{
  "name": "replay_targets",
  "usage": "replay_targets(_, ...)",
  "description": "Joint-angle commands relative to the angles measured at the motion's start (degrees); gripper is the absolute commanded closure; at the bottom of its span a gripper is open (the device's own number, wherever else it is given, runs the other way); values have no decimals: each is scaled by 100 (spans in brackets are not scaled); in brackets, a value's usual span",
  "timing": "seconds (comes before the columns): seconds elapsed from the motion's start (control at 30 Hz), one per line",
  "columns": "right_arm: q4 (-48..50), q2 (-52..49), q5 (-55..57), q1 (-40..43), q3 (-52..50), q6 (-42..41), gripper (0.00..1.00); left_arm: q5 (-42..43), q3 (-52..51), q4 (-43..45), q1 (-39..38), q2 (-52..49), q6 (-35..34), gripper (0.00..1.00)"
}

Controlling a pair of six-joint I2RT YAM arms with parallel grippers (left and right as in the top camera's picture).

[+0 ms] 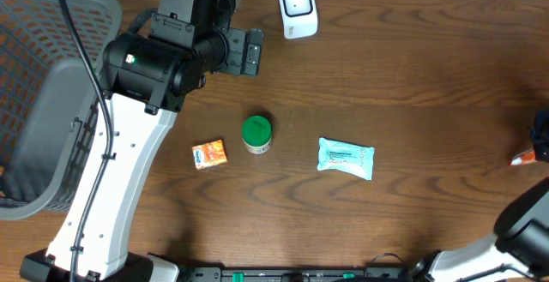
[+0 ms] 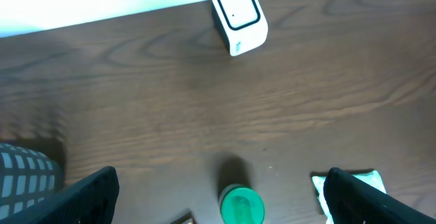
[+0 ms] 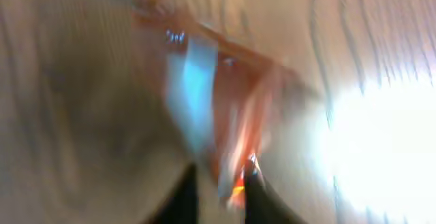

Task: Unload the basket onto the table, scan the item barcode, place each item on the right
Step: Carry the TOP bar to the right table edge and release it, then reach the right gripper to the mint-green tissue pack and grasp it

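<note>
1. Our left end effector (image 1: 252,51) hangs near the tabletop's (image 1: 429,68) far edge, fingers wide apart and empty.
2. The white scanner (image 1: 298,9) stands at the same far edge.
3. The orange packet (image 1: 521,158) lies at the right edge by our right end effector (image 1: 540,133); we cannot tell whether it is gripped.

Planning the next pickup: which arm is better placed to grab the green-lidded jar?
Left, probably. The left claw is open, hanging between the jar and the scanner. The right claw is far off to the side by an orange packet.
</note>
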State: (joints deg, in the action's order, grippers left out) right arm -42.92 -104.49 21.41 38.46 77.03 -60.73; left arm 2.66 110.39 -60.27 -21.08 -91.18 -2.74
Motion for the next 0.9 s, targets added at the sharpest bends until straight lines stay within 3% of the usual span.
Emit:
replay_targets(0.0, 245, -92, -33, 170, -11, 1165, 36, -20, 46, 208, 28, -7, -55, 4)
replay_targets(0.03, 308, -55, -160, 190, 26, 1392, 16, -22, 46, 319, 28, 9, -55, 4)
replay_targets(0.07, 341, 7, -339, 201, 107, 1668, 3, -37, 46, 461, 28, 33, -55, 4)
replay_targets(0.1, 332, 83, -518, 201, 229, 1926, 1, -39, 48, 577, 28, 61, -55, 4)
replay_targets(0.27, -39, 697, -1705, 4, 800, 2839, 1, -164, 46, 1104, 28, 326, -57, 4)
replay_targets(0.43, -693, 1274, -2090, -595, 822, 2953, 1, -1080, 46, 1113, 28, 634, -428, 4)
replay_targets(0.63, -1534, 1456, -1241, -2264, 809, 3032, 1, -1753, 46, 1180, 28, 1126, -511, 3)
replay_targets(0.87, -2284, 1215, -2168, -3886, 651, 3165, 1, -2551, 46, 1095, 28, 1681, -560, 3)
